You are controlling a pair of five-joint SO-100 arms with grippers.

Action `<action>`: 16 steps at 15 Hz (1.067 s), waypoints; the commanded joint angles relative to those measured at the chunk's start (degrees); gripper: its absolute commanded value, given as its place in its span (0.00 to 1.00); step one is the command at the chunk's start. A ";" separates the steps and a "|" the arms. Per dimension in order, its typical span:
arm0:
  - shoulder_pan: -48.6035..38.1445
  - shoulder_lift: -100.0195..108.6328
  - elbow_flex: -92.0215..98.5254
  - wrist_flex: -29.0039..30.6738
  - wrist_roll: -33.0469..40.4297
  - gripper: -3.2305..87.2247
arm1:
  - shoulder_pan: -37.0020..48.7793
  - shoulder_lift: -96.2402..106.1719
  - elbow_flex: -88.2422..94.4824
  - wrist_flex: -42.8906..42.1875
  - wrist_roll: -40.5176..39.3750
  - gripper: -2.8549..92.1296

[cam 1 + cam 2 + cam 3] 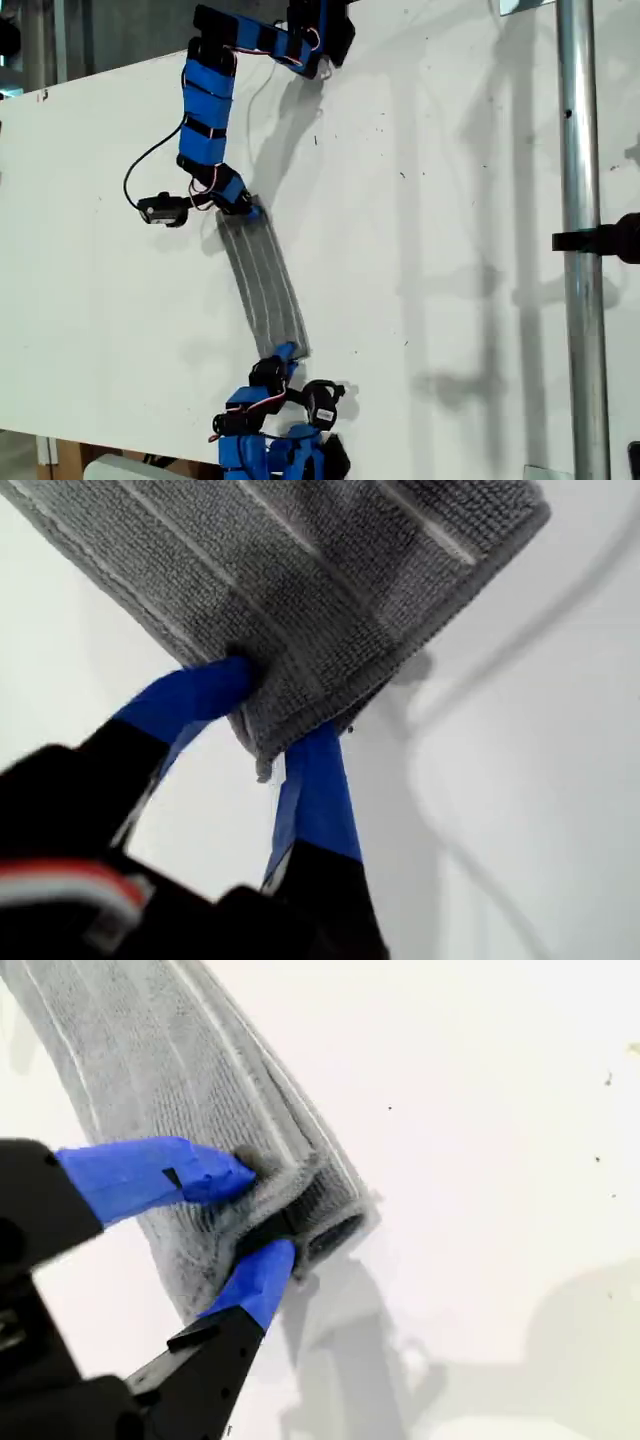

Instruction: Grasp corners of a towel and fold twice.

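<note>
The grey striped towel [265,280] is folded into a long narrow strip on the white table [450,150]. It stretches between my two grippers. My first gripper [250,210], on the arm at the top of the exterior view, is shut on a corner [262,765] of the strip's far end. The first wrist view shows the towel [300,580] doubled between the first gripper's [272,705] blue fingers. My second gripper [284,352], on the arm at the bottom of the exterior view, is shut on the near end. The towel [180,1060] bunches in a looped fold at the second gripper [262,1215].
A vertical metal pole [580,240] with a black clamp [605,240] stands at the exterior view's right. A black cable [140,175] loops from the upper arm's wrist camera [162,210]. The table's far edge runs along the exterior view's upper left.
</note>
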State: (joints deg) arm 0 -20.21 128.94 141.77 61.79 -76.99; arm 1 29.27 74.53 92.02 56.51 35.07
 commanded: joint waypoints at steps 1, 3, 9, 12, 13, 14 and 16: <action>1.49 7.73 -5.27 10.02 -0.88 0.28 | 2.20 12.39 -0.62 6.24 0.53 0.32; 1.49 19.86 -5.80 17.40 -2.55 0.29 | 5.36 20.13 3.16 9.93 1.14 0.34; 10.72 70.40 20.74 13.54 -7.12 0.03 | 11.07 72.86 47.90 12.48 14.41 0.33; 15.03 70.22 33.31 6.42 -7.21 0.01 | 2.37 99.84 62.75 18.72 25.40 0.28; 15.21 70.22 36.47 6.15 -6.59 0.01 | 0.97 103.10 65.04 19.86 27.95 0.30; 15.12 70.31 36.74 8.61 -7.21 0.01 | 0.62 105.29 66.71 19.86 28.12 0.29; 15.56 70.31 35.51 9.05 -4.66 0.01 | 2.55 105.47 66.53 18.11 26.54 0.30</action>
State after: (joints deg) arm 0 -5.45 199.16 177.63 70.93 -82.44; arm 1 30.85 179.21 159.52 75.85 62.31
